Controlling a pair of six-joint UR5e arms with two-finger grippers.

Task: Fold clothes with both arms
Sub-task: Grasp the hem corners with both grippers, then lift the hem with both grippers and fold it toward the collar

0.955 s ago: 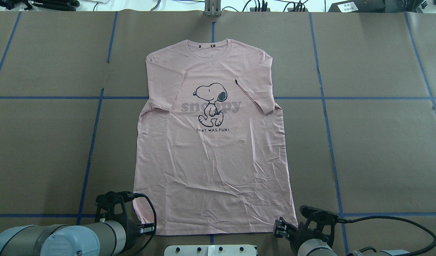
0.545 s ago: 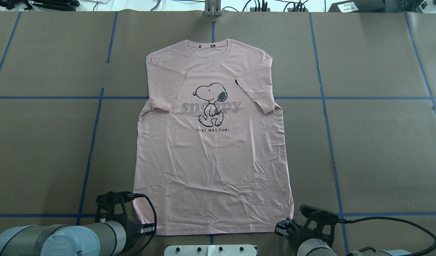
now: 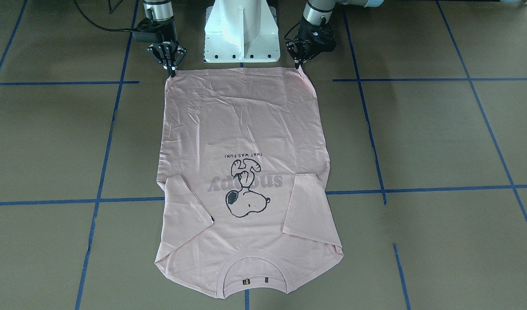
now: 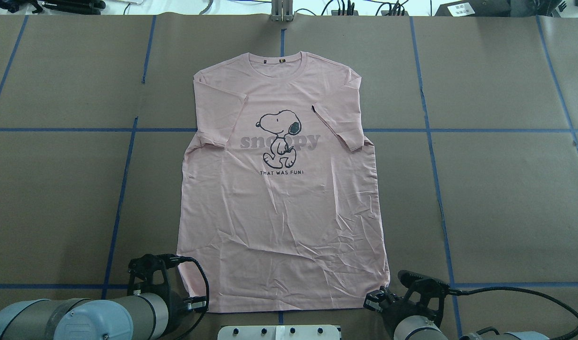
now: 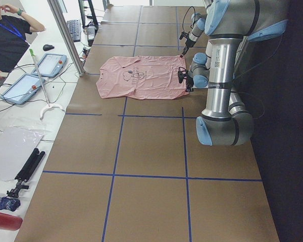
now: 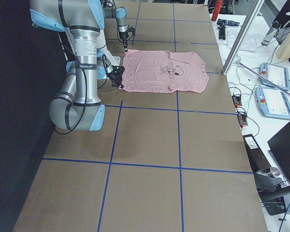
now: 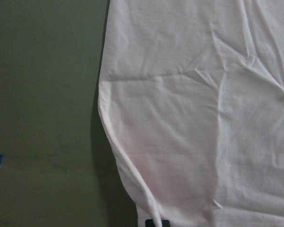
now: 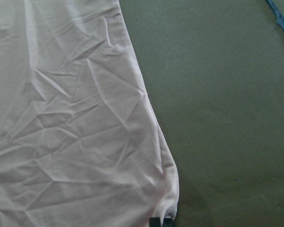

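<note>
A brown counter, gridded in blue tape, spreads wide on both sides of a pale pink T-shirt. The shirt lies flat, print up, with its collar toward the far edge and its hem just beside the robot's white pedestal. The left arm and right arm reach low over the near edge, wrists pointing down. The left pincer pinches the hem corner on its side and the right pincer pinches the other, each corner drawn into a small peak. The wrist views show only a black sliver of fingertip, cut off at the bottom.
</note>
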